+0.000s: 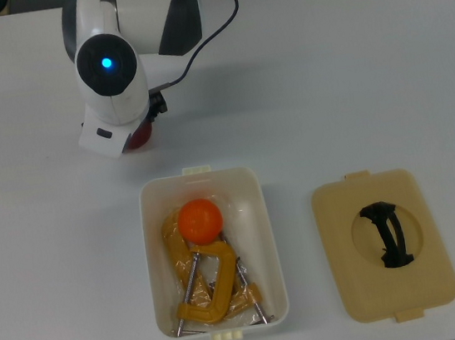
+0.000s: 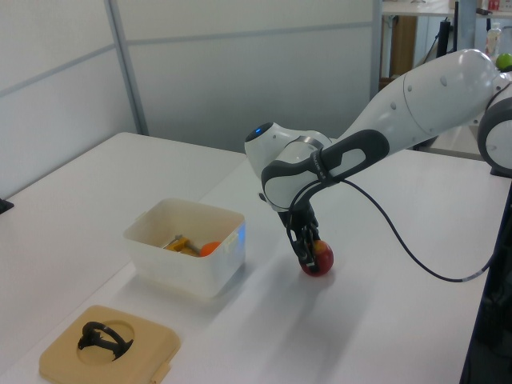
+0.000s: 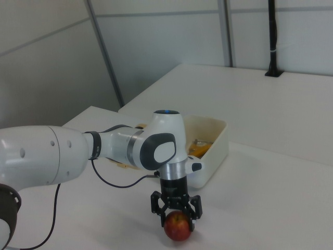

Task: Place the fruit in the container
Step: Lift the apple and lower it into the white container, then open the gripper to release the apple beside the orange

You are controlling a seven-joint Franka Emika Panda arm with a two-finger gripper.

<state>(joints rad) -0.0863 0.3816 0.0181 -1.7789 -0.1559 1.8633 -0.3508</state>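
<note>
The gripper (image 3: 176, 213) straddles the red apple (image 3: 177, 227) on the table (image 3: 270, 177); its grip cannot be told.

Even, bright light is filling all three views, and the white tabletop (image 1: 350, 78) is reading pale grey without glare. Shadows are staying soft: a faint one is lying beneath the arm (image 2: 416, 104) in the left view, another beside the white container (image 1: 214, 256) in the top view. A blue indicator light (image 1: 105, 64) is glowing on the arm. Focus is holding across each view.
</note>
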